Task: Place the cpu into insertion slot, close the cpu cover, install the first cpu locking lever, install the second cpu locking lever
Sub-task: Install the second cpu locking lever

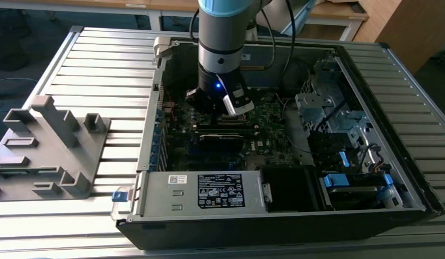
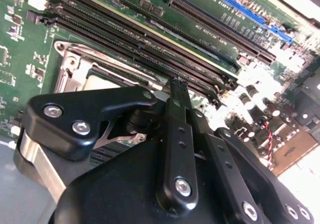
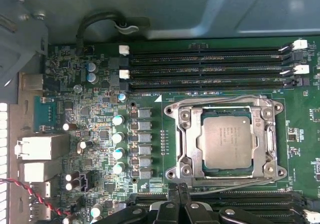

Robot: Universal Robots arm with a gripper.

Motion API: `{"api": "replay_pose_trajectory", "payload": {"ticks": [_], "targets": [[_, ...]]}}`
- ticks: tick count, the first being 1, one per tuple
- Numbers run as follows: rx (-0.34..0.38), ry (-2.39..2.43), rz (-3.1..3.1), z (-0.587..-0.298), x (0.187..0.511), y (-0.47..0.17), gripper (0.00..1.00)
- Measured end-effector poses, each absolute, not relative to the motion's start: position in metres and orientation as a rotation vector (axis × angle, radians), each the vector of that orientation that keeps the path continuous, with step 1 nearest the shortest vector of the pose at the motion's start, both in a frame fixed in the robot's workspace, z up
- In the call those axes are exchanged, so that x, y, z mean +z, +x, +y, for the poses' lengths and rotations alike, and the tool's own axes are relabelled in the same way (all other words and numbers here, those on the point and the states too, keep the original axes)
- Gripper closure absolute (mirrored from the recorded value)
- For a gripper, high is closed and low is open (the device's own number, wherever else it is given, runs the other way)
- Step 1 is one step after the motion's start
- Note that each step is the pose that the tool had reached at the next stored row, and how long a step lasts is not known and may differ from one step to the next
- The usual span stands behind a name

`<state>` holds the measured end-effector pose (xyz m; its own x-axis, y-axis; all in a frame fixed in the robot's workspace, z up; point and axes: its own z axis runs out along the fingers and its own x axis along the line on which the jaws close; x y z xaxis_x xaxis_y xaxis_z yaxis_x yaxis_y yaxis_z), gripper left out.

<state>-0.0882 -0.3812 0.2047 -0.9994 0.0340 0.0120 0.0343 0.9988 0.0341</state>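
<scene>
I see the cpu (image 3: 227, 143) seated in its socket under the closed cpu cover (image 3: 183, 139), just beyond my fingers (image 3: 181, 204). They look pinched narrow, holding nothing.

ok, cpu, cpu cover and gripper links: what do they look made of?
cpu: dull silver-tan metal top, matte, by its even brushed sheen. cpu cover: bright silver sheet metal, probably stamped steel, glinting along its edges. Gripper links: black, smooth and semi-gloss with bright metal screws; coated metal or plastic, hard to say.
</scene>
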Motion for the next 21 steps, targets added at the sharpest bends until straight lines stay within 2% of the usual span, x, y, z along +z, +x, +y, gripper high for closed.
{"api": "replay_pose_trajectory", "payload": {"ticks": [6, 21], "targets": [[-0.08, -0.054, -3.128, -0.3812, 0.2046, -0.0883, 0.9], [-0.089, -0.053, -3.128, -0.3812, 0.2023, -0.0882, 0.9]]}}
